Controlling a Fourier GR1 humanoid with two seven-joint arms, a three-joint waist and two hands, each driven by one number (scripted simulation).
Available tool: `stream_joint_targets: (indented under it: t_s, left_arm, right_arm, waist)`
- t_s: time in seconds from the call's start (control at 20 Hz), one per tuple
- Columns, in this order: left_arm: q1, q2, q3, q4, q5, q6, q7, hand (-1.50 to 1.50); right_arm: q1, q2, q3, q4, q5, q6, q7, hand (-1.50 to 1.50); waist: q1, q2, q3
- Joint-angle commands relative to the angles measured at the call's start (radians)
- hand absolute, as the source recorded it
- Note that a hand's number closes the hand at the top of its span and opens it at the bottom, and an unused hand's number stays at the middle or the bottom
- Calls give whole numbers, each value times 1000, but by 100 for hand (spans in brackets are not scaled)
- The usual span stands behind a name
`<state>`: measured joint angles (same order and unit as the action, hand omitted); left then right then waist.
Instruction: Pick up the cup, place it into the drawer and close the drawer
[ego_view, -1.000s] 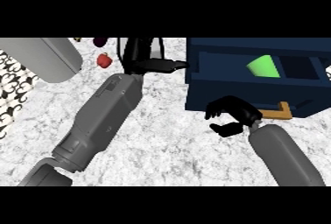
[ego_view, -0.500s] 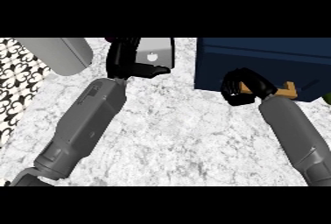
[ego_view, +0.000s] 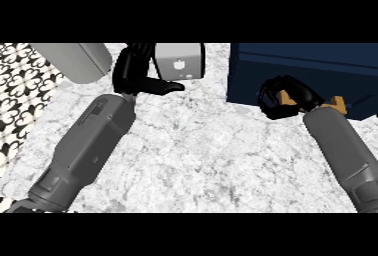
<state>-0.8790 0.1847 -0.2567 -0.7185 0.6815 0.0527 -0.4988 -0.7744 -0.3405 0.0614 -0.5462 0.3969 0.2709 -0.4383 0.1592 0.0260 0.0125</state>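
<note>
No cup shows anywhere — I judge it is already inside the dark blue drawer (ego_view: 310, 70), which already looks shut. The right hand (ego_view: 284, 97), fingers curled on nothing, sits against the drawer's front beside its tan handle (ego_view: 337, 105); next comes drawing the hand back from it. The left hand (ego_view: 136, 75) rests spread on the desk (ego_view: 207, 150).

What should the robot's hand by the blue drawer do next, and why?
Probably draw the right hand back from the blue drawer. The drawer front looks shut, no cup shows, and the hand's curled fingers rest against the front beside the wooden handle. The left hand rests open near a grey box.
</note>
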Motion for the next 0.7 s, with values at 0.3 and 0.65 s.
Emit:
stream_joint_targets:
  t_s: [0.3, 0.65]
  left_arm:
    - [36, 15, -6, -38, 11, -46, 16, -150]
    - [65, 19, -13, -58, 14, -79, 11, -150]
  right_arm:
    - [-174, -129, -102, 20, -45, -17, 85, 150]
    - [-146, -150, -113, -17, -74, 27, 82, 150]
  waist:
    - [55, 20, -9]
    - [70, 24, -10]
